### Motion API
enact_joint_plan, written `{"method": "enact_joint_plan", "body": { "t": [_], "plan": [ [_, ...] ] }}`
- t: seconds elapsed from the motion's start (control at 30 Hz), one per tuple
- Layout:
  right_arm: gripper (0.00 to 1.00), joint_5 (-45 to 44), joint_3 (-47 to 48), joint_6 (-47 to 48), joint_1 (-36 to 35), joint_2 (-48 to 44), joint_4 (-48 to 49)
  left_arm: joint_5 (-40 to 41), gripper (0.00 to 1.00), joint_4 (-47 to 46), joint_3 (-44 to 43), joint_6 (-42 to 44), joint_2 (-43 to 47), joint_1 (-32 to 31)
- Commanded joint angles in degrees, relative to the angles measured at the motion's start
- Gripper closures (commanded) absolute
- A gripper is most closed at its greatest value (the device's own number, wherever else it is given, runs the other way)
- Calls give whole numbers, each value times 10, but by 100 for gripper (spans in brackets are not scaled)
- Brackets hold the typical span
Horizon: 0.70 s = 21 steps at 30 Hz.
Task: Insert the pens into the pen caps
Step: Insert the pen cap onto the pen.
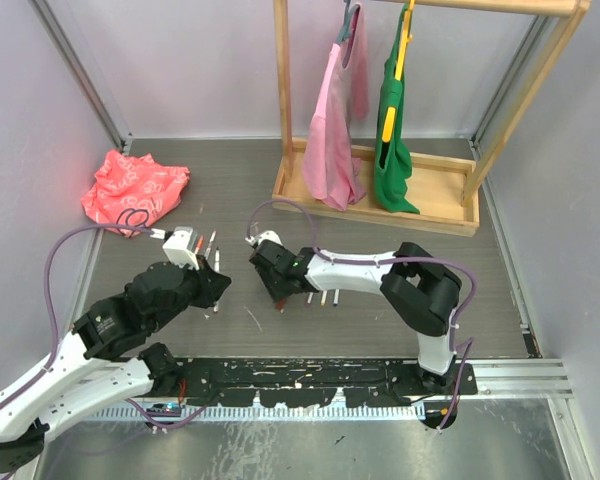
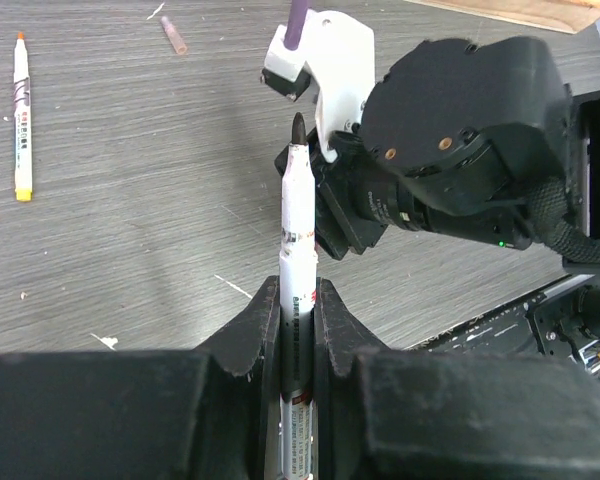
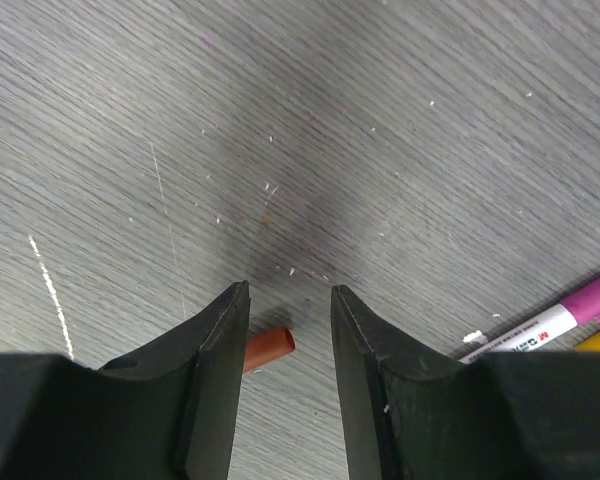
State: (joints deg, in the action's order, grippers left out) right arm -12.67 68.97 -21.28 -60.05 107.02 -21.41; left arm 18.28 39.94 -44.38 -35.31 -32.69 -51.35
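Overall, the table (image 1: 401, 338) has a grey wood-grain top, scuffed with pale scratches and white flecks. It is closed in by plain pale walls (image 1: 180, 60) with metal posts at the back corners. A wooden rack (image 1: 380, 190) stands at the back of the table. 1 pink bag (image 1: 332, 140) and 1 green bag (image 1: 392, 150) hang from its rail. To the left of the rack, a crumpled red bag (image 1: 135, 185) lies against the side wall. A black base plate (image 1: 310, 375) runs along the edge farthest from the rack.

Left gripper (image 2: 298, 300): in front of the rack and to its left. Its jaws are closed on 1 white pen (image 2: 298, 220), whose bare dark tip points toward the right arm's wrist.

Right gripper (image 3: 288, 295): in front of the rack's left post, low over the table. Its jaws are partly apart and grip nothing. 1 red cap (image 3: 270, 348) lies flat beside 1 finger, partly hidden by it.

Loose pens (image 1: 323, 297) lie in front of the rack, just beside the right gripper, among them a pink-ended pen (image 3: 565, 318).
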Motion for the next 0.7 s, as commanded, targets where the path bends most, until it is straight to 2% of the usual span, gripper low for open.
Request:
{"method": "enact_joint_plan", "body": {
  "t": [0.0,0.37,0.67],
  "plan": [
    [56,-56,28,2,-16,2,-38,14,100,-7,-22,0,12,2],
    [57,-33,-41,-30,-26,-40,-48,12,100,-20,-16,0,12,2],
    [57,-38,-47,-42,-59,-71,-52,2,100,-33,-19,2,-7,2]
  ]
}}
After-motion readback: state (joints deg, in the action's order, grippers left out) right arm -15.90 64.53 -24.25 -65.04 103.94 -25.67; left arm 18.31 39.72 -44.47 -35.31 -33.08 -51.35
